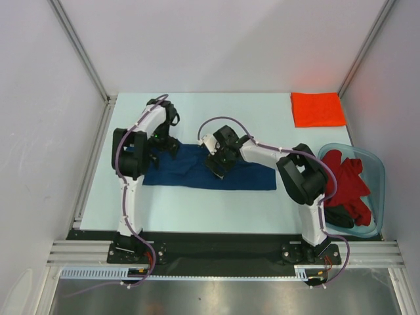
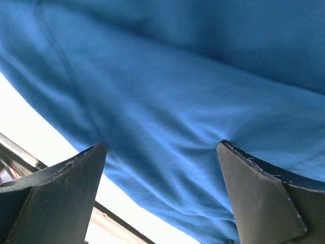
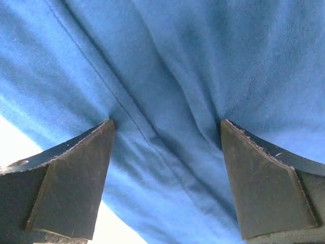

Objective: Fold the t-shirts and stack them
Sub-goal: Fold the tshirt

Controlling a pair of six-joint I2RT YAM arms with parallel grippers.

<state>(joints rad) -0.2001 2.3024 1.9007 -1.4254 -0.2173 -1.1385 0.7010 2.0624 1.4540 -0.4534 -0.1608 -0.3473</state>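
The navy shirt (image 1: 210, 173) is folded into a long strip mid-table. The left gripper (image 2: 161, 146) and right gripper (image 3: 167, 124) are pressed onto it — jaws wide apart, nothing pinched. The fold is judged partly done; next, an edge must be pinched and carried over evenly.

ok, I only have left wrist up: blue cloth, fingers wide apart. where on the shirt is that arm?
Observer: The left gripper is at the left end of the navy shirt, which lies as a long strip across the middle.
Operator: right arm?
Observer: The right gripper is down on the same shirt near its middle, open, fingertips pressing into the cloth.
Operator: anything folded yet?
Observer: An orange shirt lies folded flat at the far right.
Operator: what's left?
Observer: Red shirts and a dark shirt sit bunched in the tub by the right arm.
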